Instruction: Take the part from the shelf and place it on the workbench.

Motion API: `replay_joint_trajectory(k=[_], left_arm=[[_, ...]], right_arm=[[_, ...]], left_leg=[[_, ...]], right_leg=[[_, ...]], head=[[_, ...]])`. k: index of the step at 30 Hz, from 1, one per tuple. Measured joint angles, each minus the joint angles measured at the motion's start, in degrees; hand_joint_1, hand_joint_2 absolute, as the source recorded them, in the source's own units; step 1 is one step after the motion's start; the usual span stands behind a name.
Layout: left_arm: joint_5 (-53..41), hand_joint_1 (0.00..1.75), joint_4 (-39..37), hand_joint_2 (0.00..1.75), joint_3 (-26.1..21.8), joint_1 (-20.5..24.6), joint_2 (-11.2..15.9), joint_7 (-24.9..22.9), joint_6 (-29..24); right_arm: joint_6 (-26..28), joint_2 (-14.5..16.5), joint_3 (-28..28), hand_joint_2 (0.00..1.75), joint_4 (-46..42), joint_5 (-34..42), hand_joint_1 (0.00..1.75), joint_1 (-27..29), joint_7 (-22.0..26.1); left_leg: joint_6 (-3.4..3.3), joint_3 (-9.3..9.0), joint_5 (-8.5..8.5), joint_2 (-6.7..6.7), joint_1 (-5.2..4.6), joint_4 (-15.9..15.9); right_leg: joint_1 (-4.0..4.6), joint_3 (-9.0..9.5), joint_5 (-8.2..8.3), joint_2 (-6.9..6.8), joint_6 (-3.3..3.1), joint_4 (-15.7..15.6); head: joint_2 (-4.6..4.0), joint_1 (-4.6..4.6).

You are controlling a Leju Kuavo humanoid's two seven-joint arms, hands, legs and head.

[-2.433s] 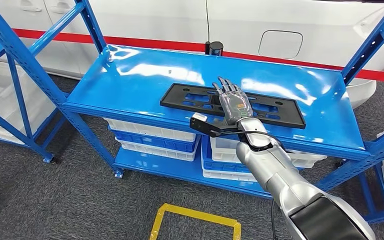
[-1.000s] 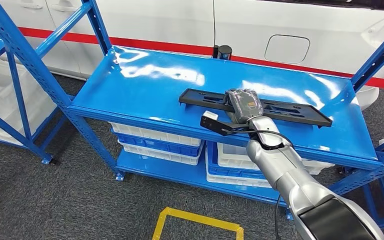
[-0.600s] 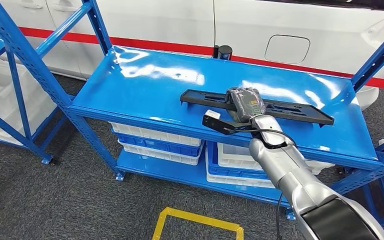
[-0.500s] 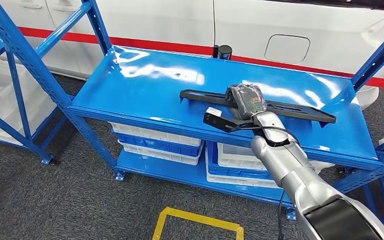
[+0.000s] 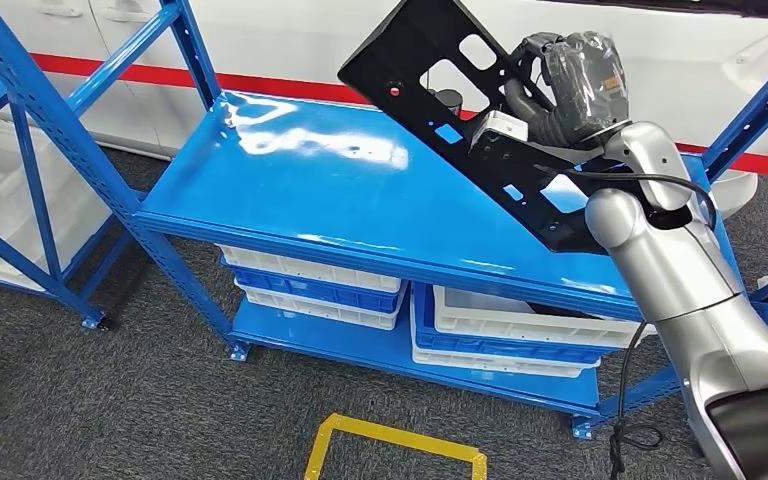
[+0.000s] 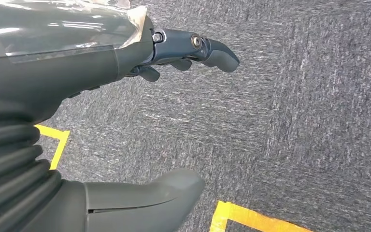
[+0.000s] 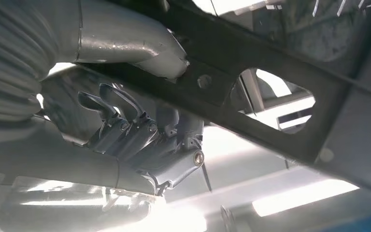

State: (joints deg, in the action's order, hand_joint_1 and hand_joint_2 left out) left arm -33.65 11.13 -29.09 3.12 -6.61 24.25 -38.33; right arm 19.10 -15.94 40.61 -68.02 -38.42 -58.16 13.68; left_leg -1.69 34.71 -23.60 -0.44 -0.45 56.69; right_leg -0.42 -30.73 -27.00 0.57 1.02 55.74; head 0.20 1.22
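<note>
Above the blue shelf (image 5: pixel 290 190), right hand (image 5: pixel 570 85) grips the tilted black part (image 5: pixel 480 130); left hand (image 6: pixel 101 96) hangs spread.

- No readable text, labels, brands or nos. in any view.
- Black part (image 5: pixel 480 130) — holes and slots, no lettering visible.
- Blue shelf (image 5: pixel 290 190) — glare, no markings.
- Yellow floor tape (image 5: pixel 395 440) near — a plain outline, no text.
</note>
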Motion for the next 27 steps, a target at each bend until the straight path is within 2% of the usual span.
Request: replay_joint_trajectory(k=[16, 27], left_arm=[[0.6, 0.0, 0.0, 1.75, 0.1, 0.1, 0.0, 0.4, 1.2], [0.0, 0.0, 0.0, 1.75, 0.1, 0.2, 0.0, -1.8, 1.1]], right_arm=[[0.1, -0.8, 0.0, 1.75, -4.2, -2.0, 1.75, -1.4, -1.1], [0.1, -0.2, 0.1, 1.75, -4.2, -2.9, 1.75, -1.4, -1.3]], left_leg=[[0.01, 0.0, 0.02, -0.02, 0.08, 0.0], [0.0, 0.0, 0.02, -0.04, 0.07, 0.0]], right_leg=[[0.03, 0.02, 0.0, -0.02, 0.0, 0.0], [0.02, 0.03, 0.0, -0.03, 0.0, 0.0]], head=[[0.0, -0.01], [0.0, 0.0]])
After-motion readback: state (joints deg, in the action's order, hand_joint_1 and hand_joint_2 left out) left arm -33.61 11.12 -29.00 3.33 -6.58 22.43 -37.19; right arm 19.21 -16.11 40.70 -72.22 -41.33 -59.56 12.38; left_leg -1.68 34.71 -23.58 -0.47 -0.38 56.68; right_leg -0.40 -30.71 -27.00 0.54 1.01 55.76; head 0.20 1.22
